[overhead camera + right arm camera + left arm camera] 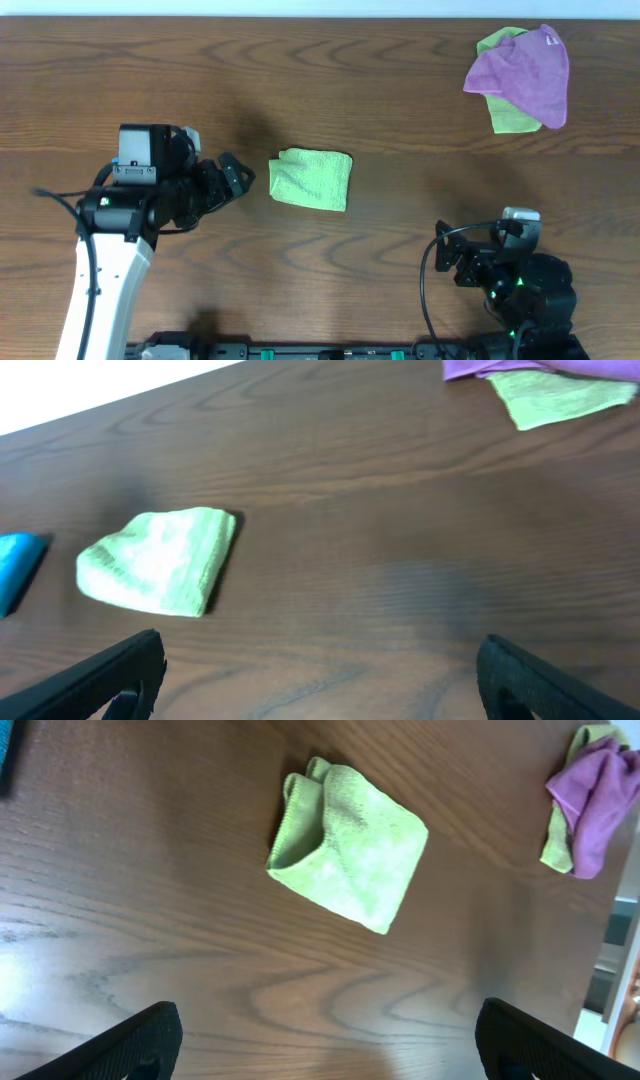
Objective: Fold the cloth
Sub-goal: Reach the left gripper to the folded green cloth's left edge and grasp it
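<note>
A light green cloth lies folded into a small square on the wooden table, near the middle. It also shows in the left wrist view and the right wrist view. My left gripper is open and empty, just left of the cloth and apart from it; its fingertips frame bare wood. My right gripper is open and empty near the front right of the table, well away from the cloth, with bare wood between its fingers.
A purple cloth lies crumpled on top of another green cloth at the back right corner; both show in the left wrist view. A blue object sits at the left edge of the right wrist view.
</note>
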`<action>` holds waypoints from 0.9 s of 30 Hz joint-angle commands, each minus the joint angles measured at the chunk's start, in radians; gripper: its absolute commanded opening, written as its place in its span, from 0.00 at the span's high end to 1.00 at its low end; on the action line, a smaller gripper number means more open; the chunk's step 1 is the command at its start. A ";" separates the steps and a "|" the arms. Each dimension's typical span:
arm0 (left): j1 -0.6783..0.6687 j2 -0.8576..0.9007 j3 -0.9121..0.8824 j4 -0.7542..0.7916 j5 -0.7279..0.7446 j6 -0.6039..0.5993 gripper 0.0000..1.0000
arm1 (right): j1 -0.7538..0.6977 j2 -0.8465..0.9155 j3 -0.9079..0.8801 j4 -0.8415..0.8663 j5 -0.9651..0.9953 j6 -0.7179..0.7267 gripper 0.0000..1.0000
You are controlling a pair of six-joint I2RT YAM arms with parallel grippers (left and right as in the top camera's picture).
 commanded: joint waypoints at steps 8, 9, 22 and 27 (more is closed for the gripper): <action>-0.016 -0.043 -0.095 0.146 0.076 -0.147 0.05 | -0.007 -0.008 -0.004 -0.030 0.037 0.016 0.01; -0.019 -0.043 -0.126 0.184 0.087 -0.171 0.05 | -0.007 -0.007 -0.003 -0.037 0.037 0.016 0.01; -0.147 0.003 -0.503 0.870 0.002 -0.547 0.05 | -0.007 -0.007 -0.004 -0.130 0.037 0.016 0.01; -0.219 0.073 -0.517 0.925 -0.127 -0.618 0.05 | -0.007 -0.007 -0.004 -0.170 0.037 0.016 0.01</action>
